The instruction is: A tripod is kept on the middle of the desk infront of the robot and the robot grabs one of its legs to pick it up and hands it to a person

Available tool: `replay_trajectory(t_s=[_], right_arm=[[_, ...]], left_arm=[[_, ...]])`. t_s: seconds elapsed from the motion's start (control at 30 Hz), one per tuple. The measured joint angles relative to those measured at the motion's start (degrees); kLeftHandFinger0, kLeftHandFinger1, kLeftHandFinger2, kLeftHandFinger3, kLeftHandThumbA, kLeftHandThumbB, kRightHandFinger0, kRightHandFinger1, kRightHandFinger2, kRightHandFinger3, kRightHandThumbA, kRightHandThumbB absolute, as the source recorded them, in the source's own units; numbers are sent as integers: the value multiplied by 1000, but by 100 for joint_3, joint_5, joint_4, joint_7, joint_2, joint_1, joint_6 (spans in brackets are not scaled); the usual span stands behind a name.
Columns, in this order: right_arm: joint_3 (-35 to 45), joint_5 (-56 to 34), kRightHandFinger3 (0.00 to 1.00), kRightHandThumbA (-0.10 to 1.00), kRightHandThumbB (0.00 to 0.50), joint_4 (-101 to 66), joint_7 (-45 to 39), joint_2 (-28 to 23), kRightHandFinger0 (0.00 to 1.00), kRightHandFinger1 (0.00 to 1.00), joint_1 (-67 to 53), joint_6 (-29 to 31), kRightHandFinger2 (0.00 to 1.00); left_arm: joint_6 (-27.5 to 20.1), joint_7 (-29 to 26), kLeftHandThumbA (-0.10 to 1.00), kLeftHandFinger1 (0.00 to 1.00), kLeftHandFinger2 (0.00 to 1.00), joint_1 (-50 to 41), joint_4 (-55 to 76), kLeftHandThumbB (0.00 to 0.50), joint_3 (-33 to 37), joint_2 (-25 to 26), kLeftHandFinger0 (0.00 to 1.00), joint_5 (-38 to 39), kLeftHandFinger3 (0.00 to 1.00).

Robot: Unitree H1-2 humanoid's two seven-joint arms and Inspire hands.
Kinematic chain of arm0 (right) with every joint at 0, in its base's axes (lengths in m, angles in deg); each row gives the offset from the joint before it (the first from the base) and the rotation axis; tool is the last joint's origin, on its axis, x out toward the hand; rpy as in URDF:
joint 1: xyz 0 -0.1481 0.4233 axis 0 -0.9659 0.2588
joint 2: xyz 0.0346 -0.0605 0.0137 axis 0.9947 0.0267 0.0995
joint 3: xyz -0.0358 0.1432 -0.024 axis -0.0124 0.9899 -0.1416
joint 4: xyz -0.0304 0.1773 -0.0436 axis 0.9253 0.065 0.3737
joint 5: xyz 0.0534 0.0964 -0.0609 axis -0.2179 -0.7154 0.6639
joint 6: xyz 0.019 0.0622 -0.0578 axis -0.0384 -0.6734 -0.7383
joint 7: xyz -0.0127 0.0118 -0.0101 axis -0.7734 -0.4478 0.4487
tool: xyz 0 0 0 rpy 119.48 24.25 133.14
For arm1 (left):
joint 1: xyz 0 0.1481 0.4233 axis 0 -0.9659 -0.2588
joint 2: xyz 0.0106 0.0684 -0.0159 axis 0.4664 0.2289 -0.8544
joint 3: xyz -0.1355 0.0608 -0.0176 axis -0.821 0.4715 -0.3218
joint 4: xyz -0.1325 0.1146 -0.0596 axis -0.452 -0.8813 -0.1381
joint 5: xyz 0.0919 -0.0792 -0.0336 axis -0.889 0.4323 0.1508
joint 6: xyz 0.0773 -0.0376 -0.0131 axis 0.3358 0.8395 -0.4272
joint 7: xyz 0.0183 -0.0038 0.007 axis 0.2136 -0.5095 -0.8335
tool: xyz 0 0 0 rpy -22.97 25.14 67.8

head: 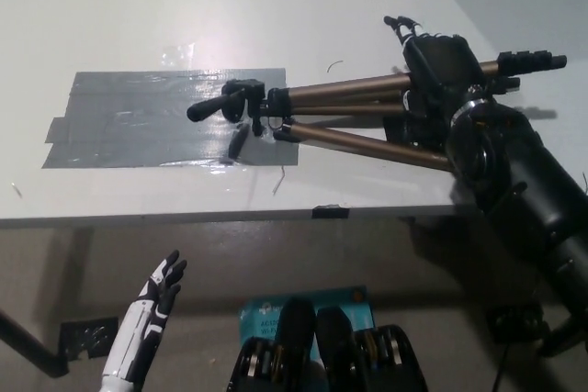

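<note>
We see one tripod (344,89) lying on its side on the white surface (276,6), right of the middle, and nowhere can we tell it to be clear of the top. Its black head (246,103) points left, with one pan handle (209,109) reaching out over the right end of the single patch of grey tape (138,121) stuck flat to the surface. We count three bronze legs fanning out to the right. The far one and the middle one run close together, and the near one angles towards the near edge. Two black feet stick out at the far right, beyond the arm. The black right hand (441,61) lies across the legs at their right end, back turned up to us, its arm coming in from the lower right over the near leg. Whether this hand has closed on a leg we cannot tell, since it covers the contact. One small dark piece (329,212) sits on the near edge of the surface, below the tripod head. The white left hand (156,296) rests at the lower left, nearer than the surface edge and well apart from the tripod, its fingers (171,266) spread and holding nothing. On the floor beneath we make out one teal object (276,308), partly hidden, and one scrap of tape (87,337) to its left.
</note>
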Motion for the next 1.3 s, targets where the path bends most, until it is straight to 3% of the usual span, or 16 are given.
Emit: replay_trajectory(t_s=[0.1,0.27,0.47,0.57,0.77,1.13,1.3], right_arm=[[0,26,1000,-100,183,89,202,34,58,616,-5,69,990],[3,110,970,-100,189,248,602,66,9,534,-32,263,854],[37,122,830,-100,189,340,973,69,0,413,-40,479,734],[69,126,803,-100,194,325,1160,69,0,400,-43,591,735],[184,164,846,-100,199,-198,1483,48,9,450,-62,775,811],[432,370,864,-100,224,-1337,1861,-102,21,479,112,1295,842],[479,381,800,-100,234,-1329,1870,-134,0,440,106,1391,803]], left_arm=[[0,-1,1000,1000,1000,3,0,59,-9,-14,1000,-1,1000],[0,-2,1000,1000,1000,2,0,56,-23,-21,1000,-1,1000],[-1,-3,1000,1000,1000,3,0,47,-31,-24,1000,-1,1000],[-1,-3,1000,1000,969,4,0,46,-35,-23,996,-1,1000],[-1,-4,1000,1000,929,24,0,57,-61,-22,996,0,1000],[19,-2,1000,1000,899,38,11,76,-122,-22,999,29,1000],[20,-2,1000,981,883,39,11,53,-138,-21,969,22,1000]])
